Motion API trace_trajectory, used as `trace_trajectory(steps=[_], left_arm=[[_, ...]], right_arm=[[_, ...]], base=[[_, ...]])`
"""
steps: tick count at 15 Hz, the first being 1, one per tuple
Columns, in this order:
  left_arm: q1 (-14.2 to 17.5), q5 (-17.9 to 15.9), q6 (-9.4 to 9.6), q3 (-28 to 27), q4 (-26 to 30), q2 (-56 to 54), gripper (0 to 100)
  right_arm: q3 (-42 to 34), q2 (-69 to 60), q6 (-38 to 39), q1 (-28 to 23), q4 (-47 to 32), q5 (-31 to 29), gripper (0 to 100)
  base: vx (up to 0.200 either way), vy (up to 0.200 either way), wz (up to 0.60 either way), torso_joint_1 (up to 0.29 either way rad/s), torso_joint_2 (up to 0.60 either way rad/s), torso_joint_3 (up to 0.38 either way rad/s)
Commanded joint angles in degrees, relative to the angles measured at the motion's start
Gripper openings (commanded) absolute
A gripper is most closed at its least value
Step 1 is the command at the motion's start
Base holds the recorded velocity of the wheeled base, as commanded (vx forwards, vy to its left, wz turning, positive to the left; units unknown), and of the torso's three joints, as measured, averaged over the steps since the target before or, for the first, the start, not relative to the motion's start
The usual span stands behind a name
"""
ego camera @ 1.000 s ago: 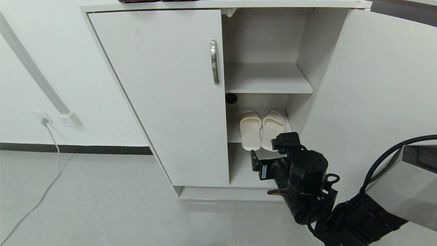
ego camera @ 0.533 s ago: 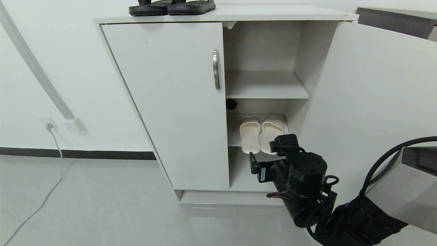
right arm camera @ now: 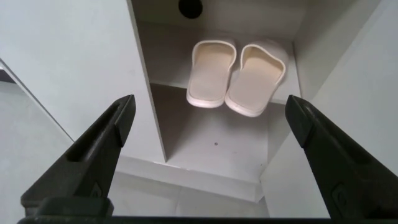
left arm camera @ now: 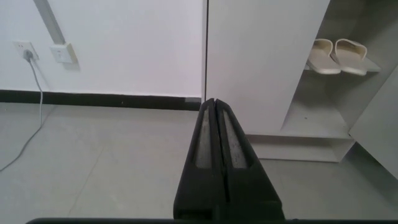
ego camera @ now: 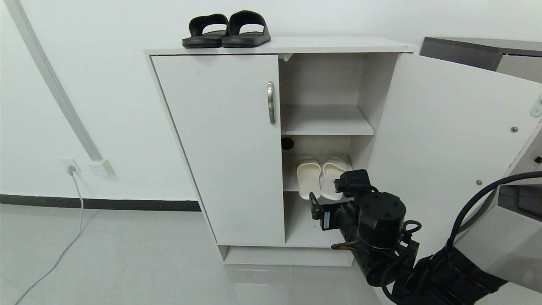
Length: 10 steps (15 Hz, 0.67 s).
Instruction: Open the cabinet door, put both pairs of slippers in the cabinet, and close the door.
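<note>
The left tool [left arm camera: 214,107] is held low over the floor [left arm camera: 93,168], its fingers pressed together with nothing between them. The right tool [right arm camera: 209,107] is spread wide, empty, in front of the compartment exposed by the open right door [ego camera: 444,140]. The white slippers [ego camera: 322,178] are set side by side on the middle shelf of the cabinet [ego camera: 296,44]. The black slippers [ego camera: 226,30] are placed on the cabinet top.

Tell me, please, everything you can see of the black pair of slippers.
The black slippers are open slides, each with one wide arched strap over a thick sole, in a matte material that looks like rubber or foam. They stand upright on their soles, side by side and touching, on the white cabinet top near its front edge, above the closed left door. Nothing else touches them.
</note>
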<state>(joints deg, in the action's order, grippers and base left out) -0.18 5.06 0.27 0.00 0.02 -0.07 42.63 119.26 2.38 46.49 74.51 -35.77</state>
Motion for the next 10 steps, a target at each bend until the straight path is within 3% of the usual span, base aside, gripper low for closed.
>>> trace_trajectory(steps=[1, 7, 10], left_arm=[[0.0, 0.0, -0.18, 0.0, 0.0, 0.1, 0], [0.0, 0.0, -0.27, 0.0, 0.0, 0.1, 0], [0.0, 0.0, -0.36, 0.0, 0.0, 0.1, 0]], right_arm=[[-0.3, 0.1, 0.0, 0.0, 0.0, 0.0, 100], [-1.4, 0.3, -1.1, 0.0, 1.3, 0.0, 100], [-1.9, 0.4, -1.2, -0.1, 2.0, 0.1, 100]], base=[[0.000, 0.000, 0.00, 0.000, 0.00, 0.000], [0.000, 0.000, 0.00, 0.000, 0.00, 0.000], [0.000, 0.200, 0.00, 0.001, 0.00, 0.004]])
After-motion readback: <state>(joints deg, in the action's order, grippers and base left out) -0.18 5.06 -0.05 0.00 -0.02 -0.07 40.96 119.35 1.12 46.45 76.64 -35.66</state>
